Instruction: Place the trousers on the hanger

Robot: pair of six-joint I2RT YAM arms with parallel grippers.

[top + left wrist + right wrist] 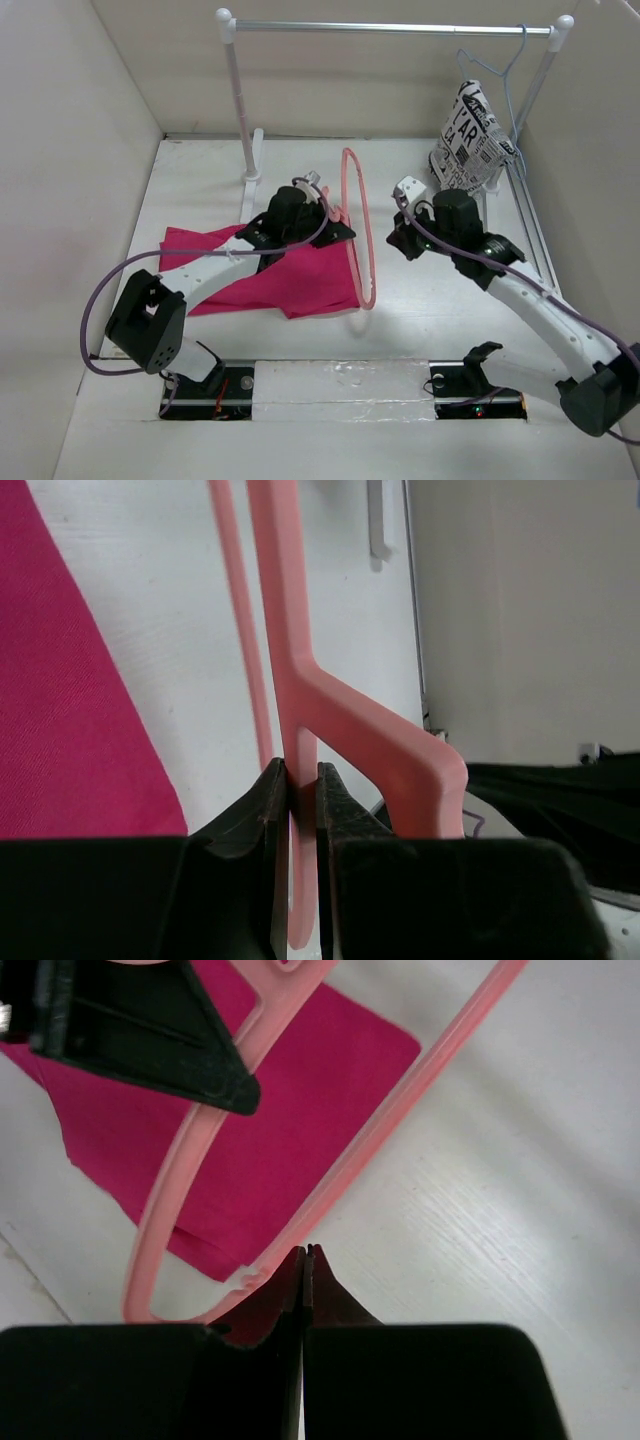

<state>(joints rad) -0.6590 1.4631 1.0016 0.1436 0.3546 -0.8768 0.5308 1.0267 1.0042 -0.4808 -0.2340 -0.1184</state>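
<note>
We see a white table (440,320) with a faint wood grain. The trousers (290,280) lie flat on its left half, one end reaching toward the left side. A rack (238,100) stands with its feet along the far edge. The hanger (364,235) stands on edge at the trousers' right end; we cannot tell whether its lower end touches the table. The arm bases (470,385) sit at the near edge.
</note>
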